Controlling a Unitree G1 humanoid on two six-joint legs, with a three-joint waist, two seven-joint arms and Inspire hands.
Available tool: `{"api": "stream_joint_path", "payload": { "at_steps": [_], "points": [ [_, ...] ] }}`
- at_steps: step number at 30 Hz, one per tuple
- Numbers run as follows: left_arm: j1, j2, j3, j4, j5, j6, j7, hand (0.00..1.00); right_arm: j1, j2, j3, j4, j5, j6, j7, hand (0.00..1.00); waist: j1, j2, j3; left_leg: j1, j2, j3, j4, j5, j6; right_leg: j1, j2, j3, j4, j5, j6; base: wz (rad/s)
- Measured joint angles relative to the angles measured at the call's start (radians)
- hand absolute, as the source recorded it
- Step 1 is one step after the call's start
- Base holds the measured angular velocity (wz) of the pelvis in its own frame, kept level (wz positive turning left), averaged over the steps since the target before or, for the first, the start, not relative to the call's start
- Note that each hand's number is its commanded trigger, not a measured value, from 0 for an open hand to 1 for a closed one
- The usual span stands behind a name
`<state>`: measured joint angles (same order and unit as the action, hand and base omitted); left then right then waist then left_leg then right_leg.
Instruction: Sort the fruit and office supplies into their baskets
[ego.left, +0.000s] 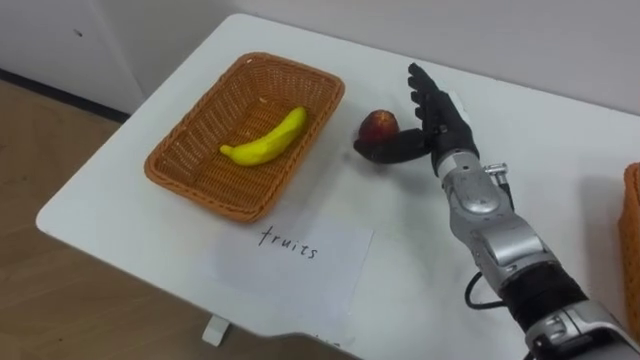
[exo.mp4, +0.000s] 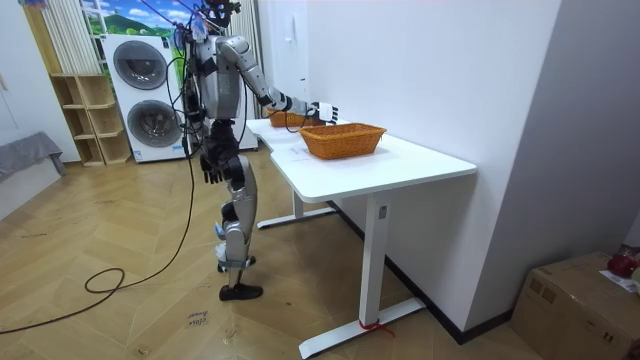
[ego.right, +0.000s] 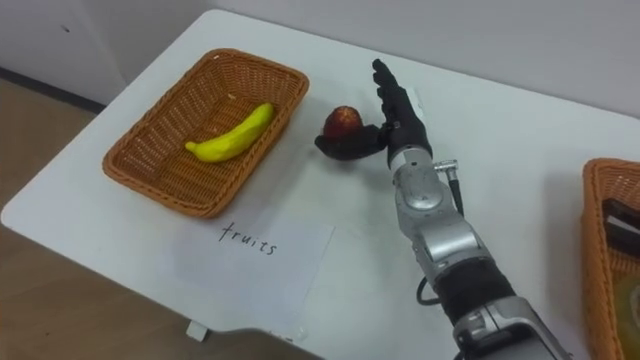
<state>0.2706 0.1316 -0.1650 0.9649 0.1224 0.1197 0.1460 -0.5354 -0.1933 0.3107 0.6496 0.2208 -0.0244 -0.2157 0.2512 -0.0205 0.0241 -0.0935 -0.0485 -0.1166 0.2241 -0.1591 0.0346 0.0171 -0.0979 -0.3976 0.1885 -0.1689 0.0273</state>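
Red and round, the apple (ego.left: 378, 124) sits on the white table (ego.left: 560, 120) just beside the right rim of the wicker fruit basket (ego.left: 195, 190), outside it, while a banana (ego.left: 265, 140) lies inside. The right hand (ego.left: 432, 105) stands edge-on against the apple's far-right side, its fingers straight and close together, pointing away from the robot, and its thumb (ego.left: 392, 150) hooked low along the fruit's near side; nothing is pinched yet. To do this well, the fingers should probably curl over the top so the apple is cupped against the thumb before any lift, because a smooth round fruit is likely to roll toward the basket wall if merely nudged. A lift high enough to pass the rim, then a low release clear of the banana, looks sensible. A paper sheet (ego.left: 290, 260) lies in front of the basket, a second basket (ego.right: 595, 250) sits well apart on the right, and the left hand (exo.mp4: 210, 172) hangs by the robot's side.
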Motion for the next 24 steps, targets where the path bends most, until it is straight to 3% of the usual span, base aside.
{"api": "stream_joint_path", "payload": {
  "at_steps": [4, 24],
  "points": [
    [-0.001, 0.0, 0.0, 0.002, -0.001, -0.017, 0.004, 0.0, 0.001, -0.002, -0.001, 0.016, 0.0, -0.009, -0.001, 0.0, 0.001, 0.012, 0.0059, -0.01, 0.001, 0.002, -0.002, 0.0, 0.0, -0.014, 0.0, 0.005, 0.002, 0.0, 0.0, -0.02],
    [-0.024, 0.001, 0.002, 0.033, 0.0, -0.034, 0.02, 0.0, -0.005, -0.008, -0.001, 0.029, -0.186, -0.041, 0.009, 0.0, 0.015, 0.015, 0.0035, -0.069, 0.0, 0.006, 0.003, 0.008, 0.002, -0.079, -0.005, -0.002, 0.019, 0.001, -0.001, 0.0]
  ]
}}
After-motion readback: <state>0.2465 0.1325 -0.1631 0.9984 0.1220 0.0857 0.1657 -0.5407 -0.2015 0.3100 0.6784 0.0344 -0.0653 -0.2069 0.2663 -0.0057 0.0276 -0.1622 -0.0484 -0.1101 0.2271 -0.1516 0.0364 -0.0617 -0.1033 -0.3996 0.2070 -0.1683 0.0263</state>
